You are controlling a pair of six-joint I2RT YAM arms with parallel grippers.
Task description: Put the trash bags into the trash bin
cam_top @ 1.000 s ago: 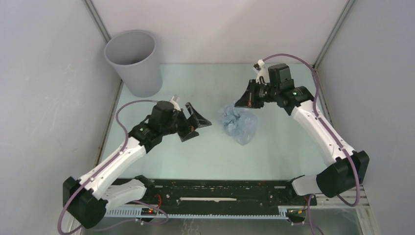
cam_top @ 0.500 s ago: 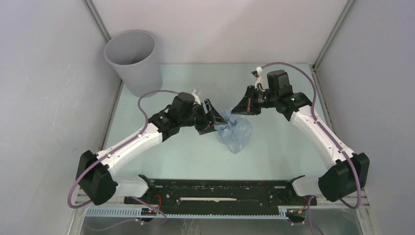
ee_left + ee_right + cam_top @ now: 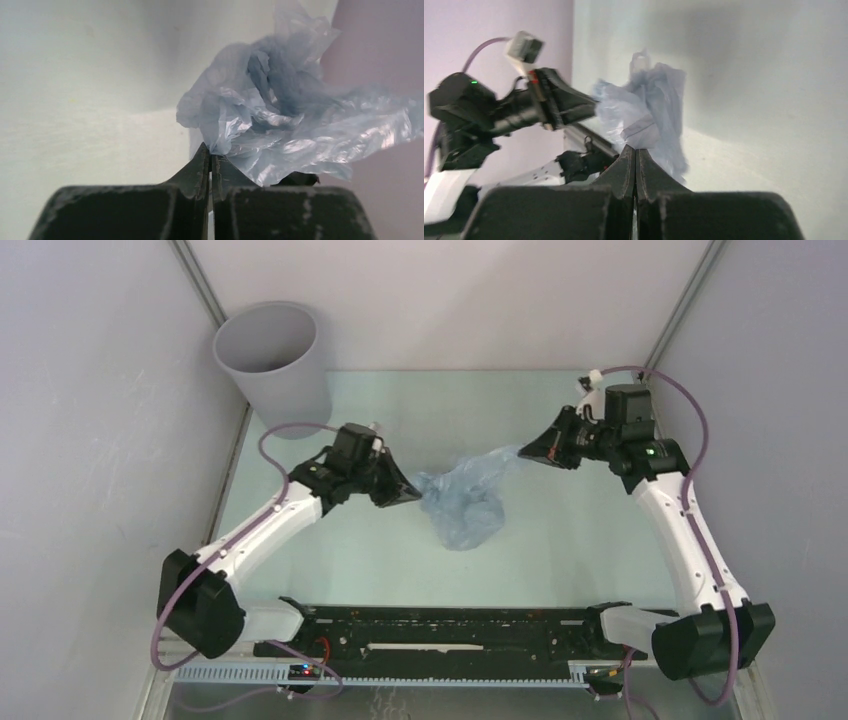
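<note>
A crumpled pale blue trash bag point(image 3: 462, 502) hangs stretched between both grippers over the middle of the table. My left gripper point(image 3: 415, 492) is shut on the bag's left edge; in the left wrist view the bag point(image 3: 280, 120) bunches right at the closed gripper point(image 3: 210, 154). My right gripper point(image 3: 527, 452) is shut on the bag's upper right corner; in the right wrist view the plastic point(image 3: 649, 112) rises from the closed right gripper point(image 3: 635, 149). The grey round trash bin point(image 3: 272, 368) stands upright at the far left corner, apart from both arms.
Grey enclosure walls point(image 3: 90, 440) close in the pale green table point(image 3: 560, 550) on the left, back and right. A black rail point(image 3: 440, 630) runs along the near edge between the arm bases. The left arm point(image 3: 489, 112) shows in the right wrist view.
My left gripper moved right to the bag, closed on its left edge and drew back left. The right gripper pulled its corner to the right, so the bag is stretched out.
</note>
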